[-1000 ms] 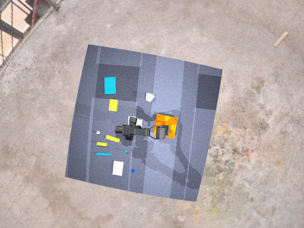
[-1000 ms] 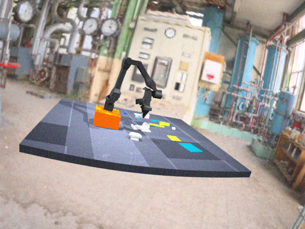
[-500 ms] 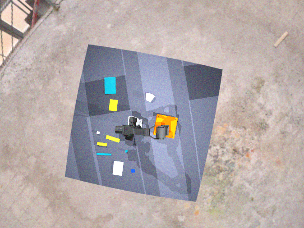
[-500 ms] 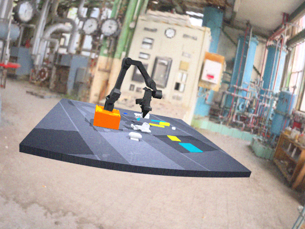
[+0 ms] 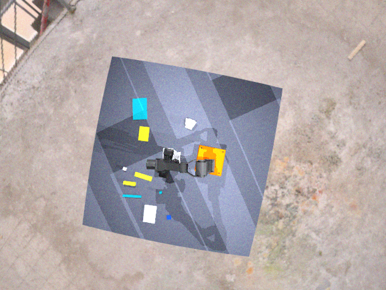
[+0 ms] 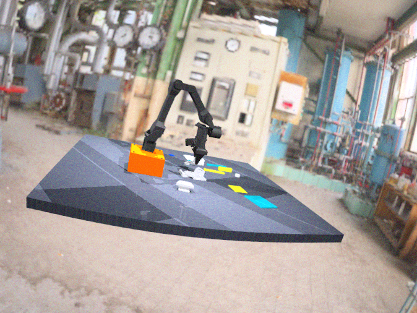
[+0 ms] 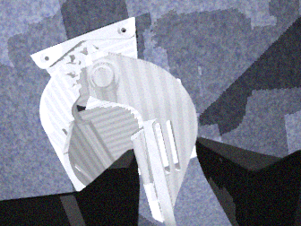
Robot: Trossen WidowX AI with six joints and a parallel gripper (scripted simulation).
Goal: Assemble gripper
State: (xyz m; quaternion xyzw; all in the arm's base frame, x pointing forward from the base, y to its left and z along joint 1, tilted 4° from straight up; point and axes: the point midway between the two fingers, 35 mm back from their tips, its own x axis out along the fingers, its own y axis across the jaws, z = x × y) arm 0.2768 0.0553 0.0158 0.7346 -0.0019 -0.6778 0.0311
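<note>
My gripper (image 6: 198,161) (image 7: 166,151) points down and is shut on a white jaw (image 7: 154,157), whose slotted grip end sits between the black fingers. The white gripper base (image 5: 176,156) (image 6: 198,174) (image 7: 60,51) lies under the hand; its flange with two holes shows at the upper left in the wrist view. Gear teeth and a round boss overlap there. Whether the held jaw touches the base or sits on a pin, I cannot tell. A separate white part (image 5: 190,123) (image 6: 185,185) stands apart. The arm hides the fingertips in the top view.
The orange block (image 5: 219,159) (image 6: 145,164) bears the arm. A white rectangle (image 5: 149,214) (image 6: 189,157) lies beyond the hand. A cyan rectangle (image 5: 139,108) (image 6: 260,201), a yellow rectangle (image 5: 143,133) (image 6: 237,188), yellow bars, a cyan bar (image 5: 132,196) and a blue cube (image 5: 168,217) also lie around.
</note>
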